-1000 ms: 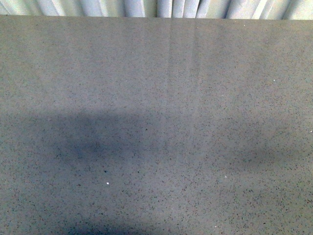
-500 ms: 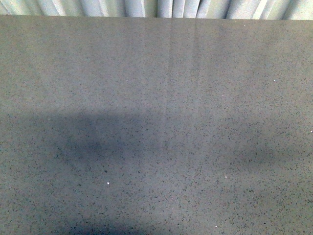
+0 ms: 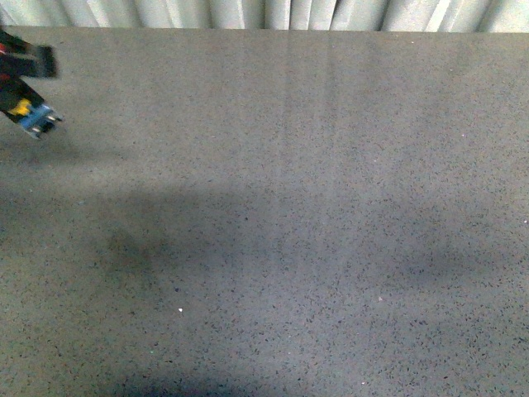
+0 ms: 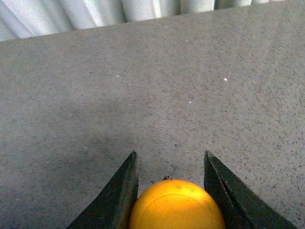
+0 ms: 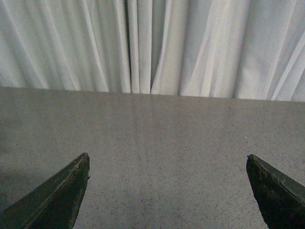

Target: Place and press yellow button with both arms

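My left gripper (image 3: 21,99) shows at the far left edge of the front view, above the grey table. It is shut on the yellow button (image 3: 26,109), whose blue-and-silver base points down to the right. In the left wrist view the round yellow cap (image 4: 176,205) sits tight between the two black fingers (image 4: 121,195), held above the table. My right gripper (image 5: 167,162) is open and empty in the right wrist view, its fingers (image 5: 52,200) wide apart over bare table. The right arm is out of the front view.
The grey speckled table (image 3: 281,215) fills the front view, with broad soft shadows across its middle. A white pleated curtain (image 3: 273,12) hangs behind its far edge, and also shows in the right wrist view (image 5: 157,43).
My left gripper with the yellow button has come into the front view at the far left edge; earlier frames showed only bare table. The shadows have shifted a little.
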### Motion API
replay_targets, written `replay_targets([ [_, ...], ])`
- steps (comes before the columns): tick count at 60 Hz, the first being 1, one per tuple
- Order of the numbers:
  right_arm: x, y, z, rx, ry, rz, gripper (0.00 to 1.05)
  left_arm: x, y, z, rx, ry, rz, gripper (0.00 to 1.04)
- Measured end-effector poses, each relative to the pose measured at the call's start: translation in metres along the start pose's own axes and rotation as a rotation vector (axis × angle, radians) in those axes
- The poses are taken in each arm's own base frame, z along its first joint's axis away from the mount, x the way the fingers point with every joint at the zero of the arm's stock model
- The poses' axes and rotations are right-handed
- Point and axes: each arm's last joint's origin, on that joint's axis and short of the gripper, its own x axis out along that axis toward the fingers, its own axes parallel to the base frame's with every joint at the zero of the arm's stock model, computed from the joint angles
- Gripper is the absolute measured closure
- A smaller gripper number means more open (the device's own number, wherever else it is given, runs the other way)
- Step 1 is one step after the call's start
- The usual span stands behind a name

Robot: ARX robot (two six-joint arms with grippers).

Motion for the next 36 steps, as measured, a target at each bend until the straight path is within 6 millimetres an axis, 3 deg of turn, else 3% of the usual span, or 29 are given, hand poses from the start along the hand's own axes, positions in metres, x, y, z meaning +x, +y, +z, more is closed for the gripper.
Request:
replay_targets([
  [18,0.0,0.0,0.0,0.0,0.0,0.0,0.09,0.025,-0.048,-0.033,0.136,0.072,-0.051,0.72],
  [36,0.0,0.0,0.0,0.0,0.0,0.0,0.09,0.036,-0.06,-0.05,0.155,0.124,-0.068,0.72],
])
